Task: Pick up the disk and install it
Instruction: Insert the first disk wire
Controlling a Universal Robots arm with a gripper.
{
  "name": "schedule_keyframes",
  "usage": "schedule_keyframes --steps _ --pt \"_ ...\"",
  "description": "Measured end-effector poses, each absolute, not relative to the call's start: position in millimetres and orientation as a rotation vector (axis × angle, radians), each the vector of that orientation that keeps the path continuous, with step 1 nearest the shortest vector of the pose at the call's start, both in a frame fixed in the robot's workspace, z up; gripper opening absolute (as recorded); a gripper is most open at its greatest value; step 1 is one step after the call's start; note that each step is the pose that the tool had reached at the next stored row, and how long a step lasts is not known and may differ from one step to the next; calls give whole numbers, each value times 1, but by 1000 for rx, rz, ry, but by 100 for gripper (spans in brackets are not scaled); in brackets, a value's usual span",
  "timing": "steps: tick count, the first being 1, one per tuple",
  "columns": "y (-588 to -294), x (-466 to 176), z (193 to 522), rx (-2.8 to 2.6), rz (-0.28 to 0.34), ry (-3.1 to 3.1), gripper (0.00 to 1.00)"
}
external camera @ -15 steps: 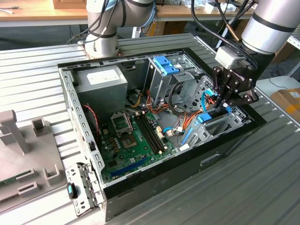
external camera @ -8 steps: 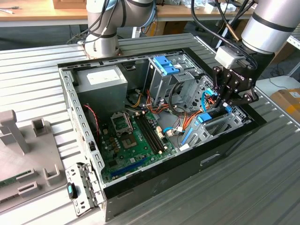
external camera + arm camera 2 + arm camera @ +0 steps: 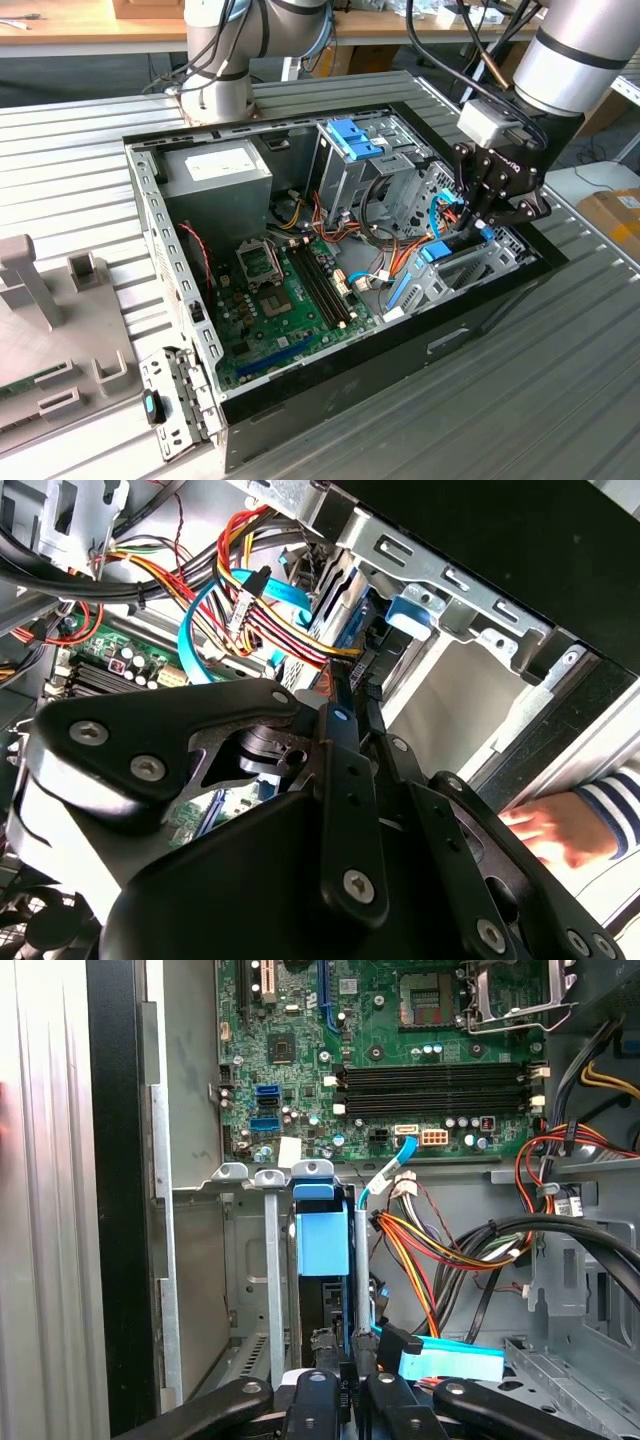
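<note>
Matt black metal end effector (image 3: 478,215), blue plastic disk (image 3: 322,1243) rail (smooth), bare grey steel drive cage (image 3: 262,1290)

The robot arm (image 3: 570,60) comes in from the exterior view's right and bends down. Its grey wrist points at the open computer below. The black hand (image 3: 478,222) at the end hangs low, with its tips dipped inside. In both wrist views the black fingers (image 3: 350,780) sit close together, side by side, pointing the same way. A person's hand (image 3: 555,830) with a striped sleeve shows in the second wrist view.
</note>
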State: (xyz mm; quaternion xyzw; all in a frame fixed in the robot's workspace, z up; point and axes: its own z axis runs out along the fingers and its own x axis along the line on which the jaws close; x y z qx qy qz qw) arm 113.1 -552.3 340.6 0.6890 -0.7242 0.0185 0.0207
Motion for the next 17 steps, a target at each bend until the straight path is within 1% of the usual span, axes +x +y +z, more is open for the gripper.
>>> schedule_keyframes --steps 17 --pt "-552 115 344 2137 57 -2245 17"
